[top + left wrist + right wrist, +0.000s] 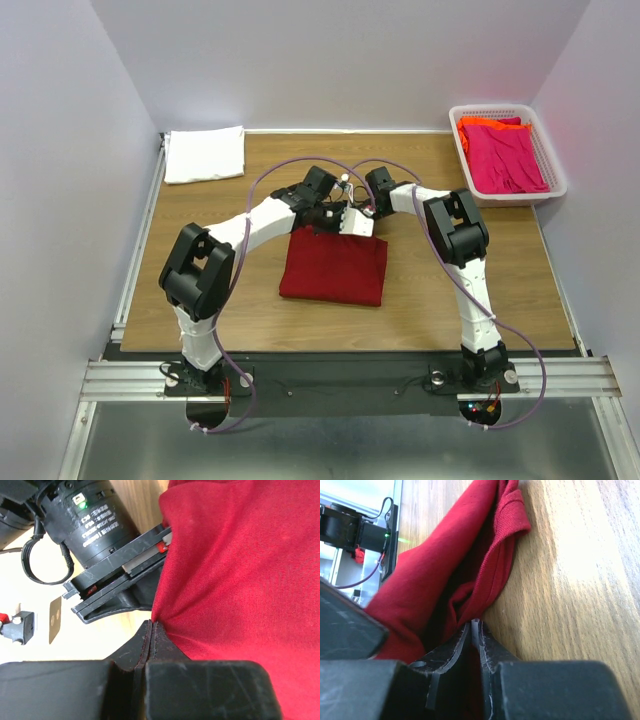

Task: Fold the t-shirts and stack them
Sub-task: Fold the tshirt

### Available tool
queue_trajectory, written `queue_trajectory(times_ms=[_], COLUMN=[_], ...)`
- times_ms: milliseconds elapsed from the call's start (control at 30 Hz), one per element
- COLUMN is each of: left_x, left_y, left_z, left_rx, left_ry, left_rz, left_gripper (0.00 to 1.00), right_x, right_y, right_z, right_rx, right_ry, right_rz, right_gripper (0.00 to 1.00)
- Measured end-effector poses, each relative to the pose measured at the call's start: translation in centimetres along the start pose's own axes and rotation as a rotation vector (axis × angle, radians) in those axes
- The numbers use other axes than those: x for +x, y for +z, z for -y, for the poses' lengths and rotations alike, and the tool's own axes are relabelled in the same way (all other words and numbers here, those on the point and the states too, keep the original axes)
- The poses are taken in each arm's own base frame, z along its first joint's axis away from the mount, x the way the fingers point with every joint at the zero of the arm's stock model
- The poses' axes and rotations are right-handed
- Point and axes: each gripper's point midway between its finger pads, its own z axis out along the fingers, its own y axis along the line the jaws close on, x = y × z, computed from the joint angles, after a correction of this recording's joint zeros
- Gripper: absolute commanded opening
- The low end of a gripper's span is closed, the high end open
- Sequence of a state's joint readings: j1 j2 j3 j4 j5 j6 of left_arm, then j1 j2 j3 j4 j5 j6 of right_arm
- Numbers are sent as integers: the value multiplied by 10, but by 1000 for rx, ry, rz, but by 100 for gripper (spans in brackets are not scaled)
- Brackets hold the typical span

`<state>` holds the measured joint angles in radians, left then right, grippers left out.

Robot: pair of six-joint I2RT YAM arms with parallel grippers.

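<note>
The left gripper (151, 630) is shown clenched on the dark red t-shirt (335, 268), with its jaws pressed together on a pinch of cloth at the shirt's edge. The right gripper (475, 627) is likewise closed on the same shirt, a bunched hem being caught between its jaws just above the wooden worktop (200, 300).

Neither grip can be made out from the top view. There, both grippers are seen only as meeting over the far edge of the shirt, which lies as a folded rectangle near the middle of the worktop. In the left wrist view the cloth is drawn taut towards the pinch, and the black body of the right arm, with a green light on it, is seen touching the shirt's edge. In the right wrist view a loose fold with a hem is seen lying on the wood.

Only the top view shows the rest. A folded white t-shirt (205, 153) lies at the far left corner, well apart from the red one. A white lattice basket (553, 160) stands at the far right, with a pink t-shirt (508, 158) lying in it over an orange t-shirt (480, 124). The shirt's far edge is hidden by the forearms.
</note>
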<state>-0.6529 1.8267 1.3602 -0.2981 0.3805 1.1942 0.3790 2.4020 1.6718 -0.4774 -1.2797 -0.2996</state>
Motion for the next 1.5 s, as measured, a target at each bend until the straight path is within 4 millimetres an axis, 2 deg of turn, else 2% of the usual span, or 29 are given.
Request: queue_trajectory(times_ms=[133,233,367,433,533,567,667,733,833,933,1000,1100,1167,1233,1333,1500], left_x=[4,6,14,17,15,15,12,8,4,14,31,59,80,90,94,98], left_y=[5,10,17,19,20,20,18,13,-1,-26,-43,-62,-72,-76,-70,-50], left_z=[-2,3,22,29,30,29,25,16,-1,-22,-33,-32,-27,-19,-6,14], left_rx=[-4,4,45,62,66,66,68,62,56,41,24,36,46,72,123,208], left_ry=[5,25,36,38,42,41,29,10,-45,-138,-213,-336,-419,-482,-545,-630], left_rz=[2,13,14,14,28,31,40,56,94,125,130,120,106,103,107,111], left_gripper=[0,0,0,2,16,23,33,38,42,43,43,44,44,45,45,45], right_x=[-1,-5,-26,-36,-58,-62,-71,-75,-80,-78,-73,-59,-47,-29,-13,-3], right_y=[0,-5,-20,-29,-52,-58,-78,-92,-124,-152,-163,-157,-147,-136,-125,-117], right_z=[1,6,26,31,43,46,54,51,33,10,-5,-22,-23,-22,-19,-17], right_rx=[10,58,215,281,435,472,571,607,650,672,667,608,572,533,498,472], right_ry=[0,20,-56,-103,-195,-210,-232,-230,-219,-199,-183,-149,-122,-72,-28,-12], right_rz=[-3,-14,-31,-32,-37,-38,-39,-32,4,46,69,80,66,42,17,-2], right_gripper=[25,37,50,52,55,56,59,59,58,56,54,54,54,55,56,54])
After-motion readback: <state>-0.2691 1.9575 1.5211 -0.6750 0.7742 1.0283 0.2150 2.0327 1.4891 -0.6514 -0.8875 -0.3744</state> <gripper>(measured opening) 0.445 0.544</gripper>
